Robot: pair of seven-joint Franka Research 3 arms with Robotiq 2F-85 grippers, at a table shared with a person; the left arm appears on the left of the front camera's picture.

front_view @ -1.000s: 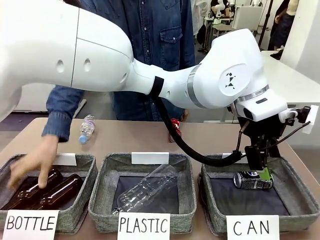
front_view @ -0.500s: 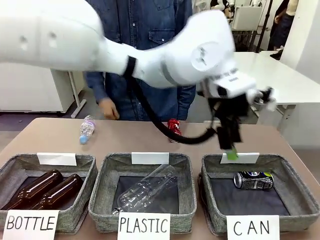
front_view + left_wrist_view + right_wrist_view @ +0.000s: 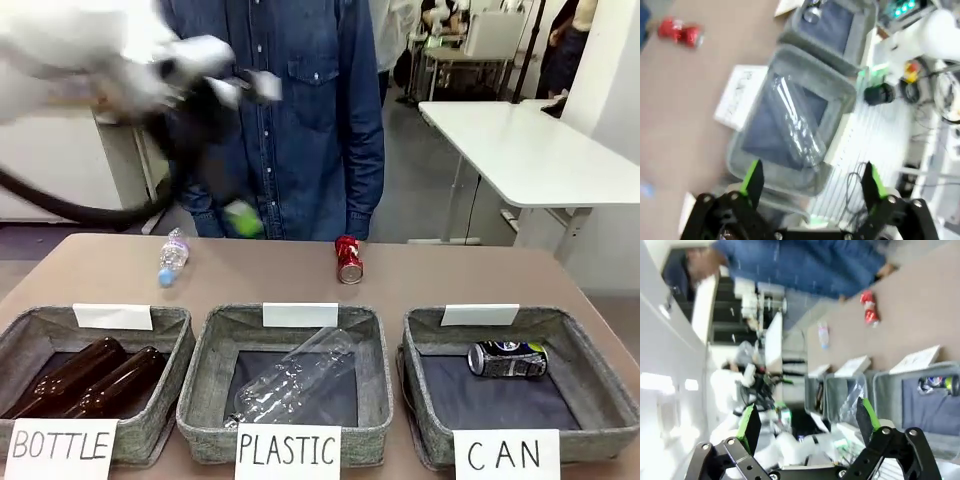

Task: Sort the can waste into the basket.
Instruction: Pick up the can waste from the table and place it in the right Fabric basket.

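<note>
L gripper [image 3: 812, 180], R gripper [image 3: 807, 422] spread, empty; red can [image 3: 349, 260] on its side nr table [image 3: 480, 280] far edge; pinch mid-body square, lift clear.

CAN sign [image 3: 505, 455] on right basket [image 3: 590, 380]; PLASTIC sign [image 3: 288, 452], BOTTLE sign [image 3: 62, 452] on neighbours.

Three grey baskets [image 3: 172, 390] [image 3: 372, 390] [image 3: 598, 385], two metal cans [image 3: 348, 260] [image 3: 507, 360], two brown glass bottles [image 3: 65, 375] [image 3: 120, 385], two clear plastic bottles [image 3: 295, 378] [image 3: 173, 257], three handwritten signs [image 3: 60, 450] [image 3: 287, 452] [image 3: 505, 455].
</note>
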